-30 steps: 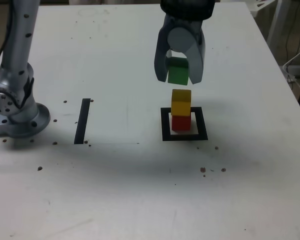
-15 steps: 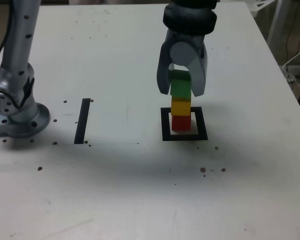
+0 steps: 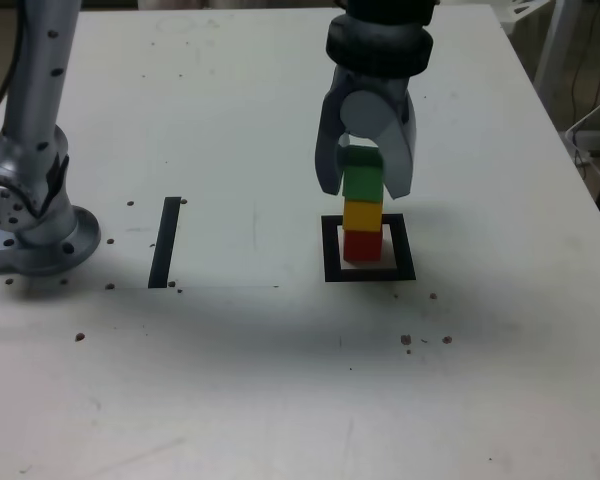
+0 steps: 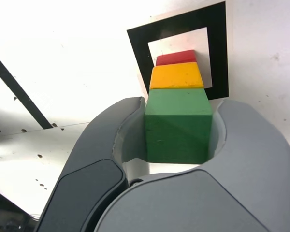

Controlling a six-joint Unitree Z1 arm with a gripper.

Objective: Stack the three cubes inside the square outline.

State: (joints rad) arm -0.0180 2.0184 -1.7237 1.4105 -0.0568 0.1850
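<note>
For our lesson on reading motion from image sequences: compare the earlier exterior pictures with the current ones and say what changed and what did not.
The gripper came down, carrying the green cube from above the stack onto the yellow cube. Its jaws are now opening around the green cube, which is being let go. The yellow cube, the red cube, the square outline and the black strip stayed in place.

You saw the gripper (image 4: 179,126) flanking the green cube (image 4: 178,124) atop yellow (image 4: 176,75) and red (image 4: 176,57), inside the square (image 4: 216,53).
</note>
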